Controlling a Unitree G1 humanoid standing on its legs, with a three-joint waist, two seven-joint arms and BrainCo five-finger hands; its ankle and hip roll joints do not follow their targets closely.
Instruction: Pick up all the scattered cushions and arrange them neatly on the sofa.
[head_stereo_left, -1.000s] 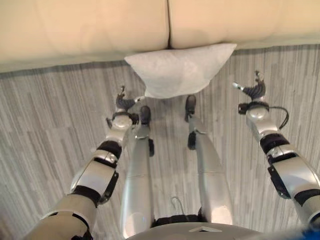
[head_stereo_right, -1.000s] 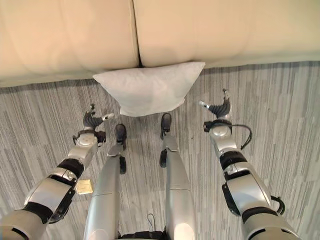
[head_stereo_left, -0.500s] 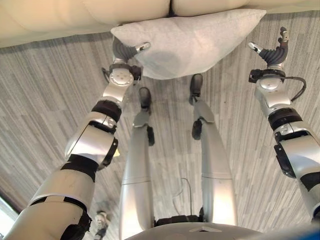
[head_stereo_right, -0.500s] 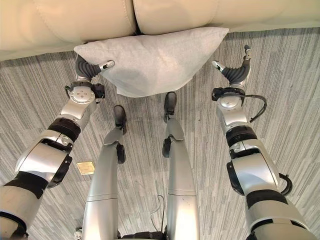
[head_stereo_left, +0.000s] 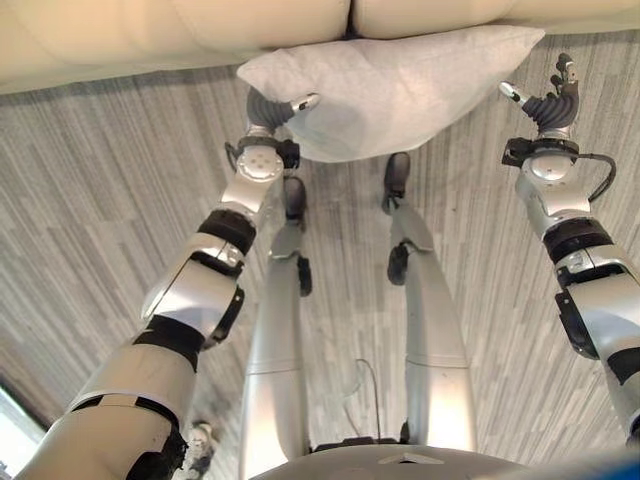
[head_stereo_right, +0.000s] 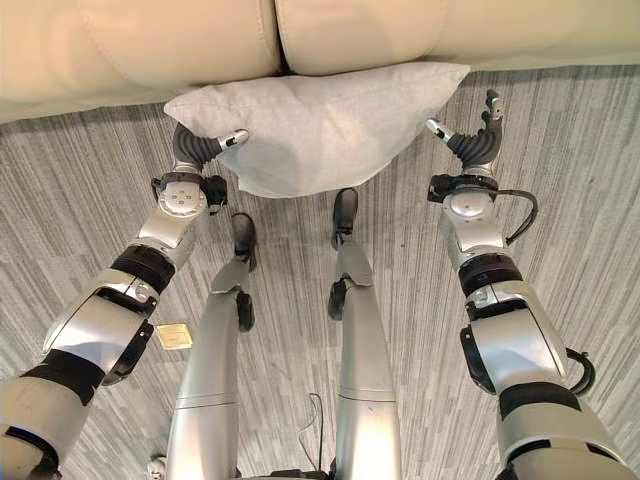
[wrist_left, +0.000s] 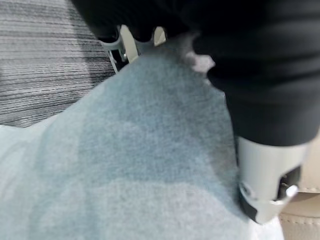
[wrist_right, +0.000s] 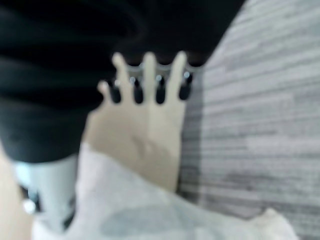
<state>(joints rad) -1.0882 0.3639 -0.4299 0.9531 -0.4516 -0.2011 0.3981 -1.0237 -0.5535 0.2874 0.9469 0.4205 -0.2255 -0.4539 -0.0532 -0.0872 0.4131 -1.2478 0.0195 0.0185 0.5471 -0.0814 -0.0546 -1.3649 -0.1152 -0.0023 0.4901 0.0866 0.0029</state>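
My left hand (head_stereo_right: 205, 148) sits at the left end of the cushion (head_stereo_right: 320, 125). Its thumb lies across the top of the fabric, and its fingers (wrist_left: 129, 44) reach along the cushion's edge; whether they are curled round the fabric or lying straight against it I cannot tell. In the left wrist view the grey cloth lies directly against the hand.

My right hand (head_stereo_right: 470, 140) is at the right end of the same cushion, just beside its right corner. The fingers (wrist_right: 147, 75) are straight and spread, the thumb stands apart from them, and nothing is held. Whether this hand touches the corner I cannot tell.

The cushion is light grey and lies on the floor (head_stereo_right: 90, 220) between the two hands. Its far edge rests against the front of the sofa (head_stereo_right: 140, 45), directly below the seam where the two cream seat pads meet. Its near edge points toward me.

The floor is grey with a fine striped pattern. On the near left of the floor, well apart from the cushion, lies a small flat tan square (head_stereo_right: 173, 336)
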